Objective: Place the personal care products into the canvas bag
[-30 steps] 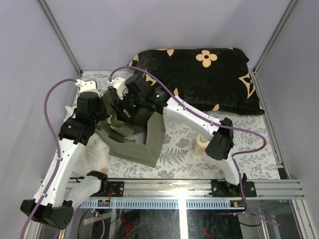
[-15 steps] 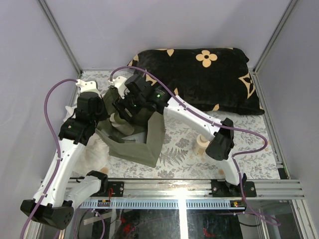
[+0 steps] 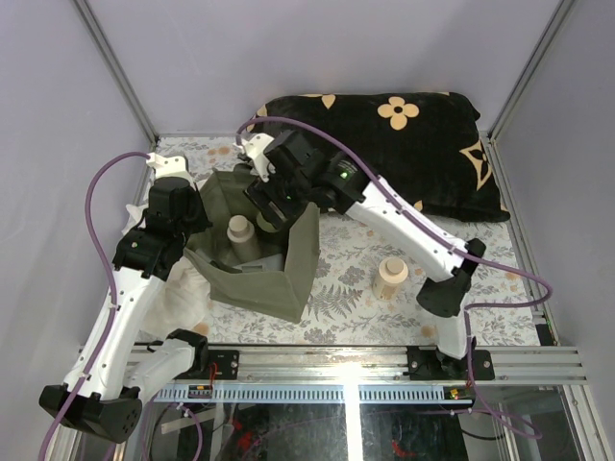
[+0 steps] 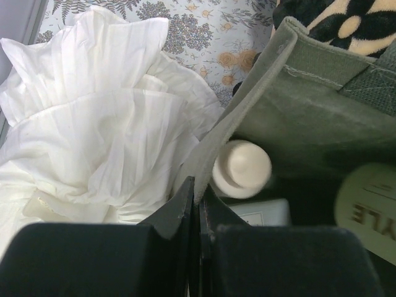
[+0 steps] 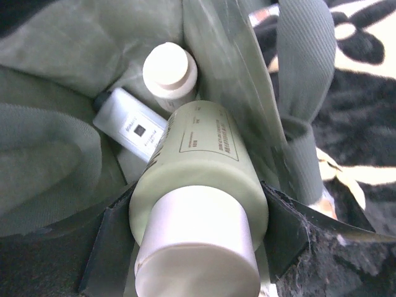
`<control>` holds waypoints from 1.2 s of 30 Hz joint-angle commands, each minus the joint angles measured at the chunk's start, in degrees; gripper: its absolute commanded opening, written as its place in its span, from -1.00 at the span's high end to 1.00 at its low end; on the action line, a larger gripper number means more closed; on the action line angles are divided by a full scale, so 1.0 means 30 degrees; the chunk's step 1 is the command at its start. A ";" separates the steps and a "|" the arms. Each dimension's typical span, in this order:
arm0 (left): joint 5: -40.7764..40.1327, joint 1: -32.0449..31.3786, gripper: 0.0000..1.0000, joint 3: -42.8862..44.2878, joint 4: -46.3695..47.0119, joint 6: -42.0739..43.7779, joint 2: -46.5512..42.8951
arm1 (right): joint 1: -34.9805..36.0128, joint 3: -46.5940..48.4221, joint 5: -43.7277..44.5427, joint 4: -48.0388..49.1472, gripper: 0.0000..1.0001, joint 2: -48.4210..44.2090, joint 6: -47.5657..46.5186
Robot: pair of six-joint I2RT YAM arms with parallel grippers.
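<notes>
Bottle [image 5: 204, 167] clamped in right gripper [image 5: 198, 238], at bag [image 3: 298, 259] mouth.
Long axis along gripper fingers, cap toward wrist, base pointing down into bag; left gripper [image 4: 197, 195] pinched shut on bag rim.

The bench [image 3: 356, 288] is covered in a grey print of ferns and flowers. Pale lilac walls [image 3: 307, 58] close its far side and both flanks, joined by slanting metal posts [image 3: 113, 67] at its far corners. A slotted metal rail [image 3: 365, 363] runs along its near edge; below that lies what may be glass [image 3: 432, 427]. Light is even and soft.
</notes>
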 commanded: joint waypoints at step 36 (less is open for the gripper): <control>0.0243 0.0040 1.00 0.0467 0.0752 -0.0042 0.0045 | -0.1113 -0.7208 0.1218 0.2003 -0.50 -0.1900 -0.0599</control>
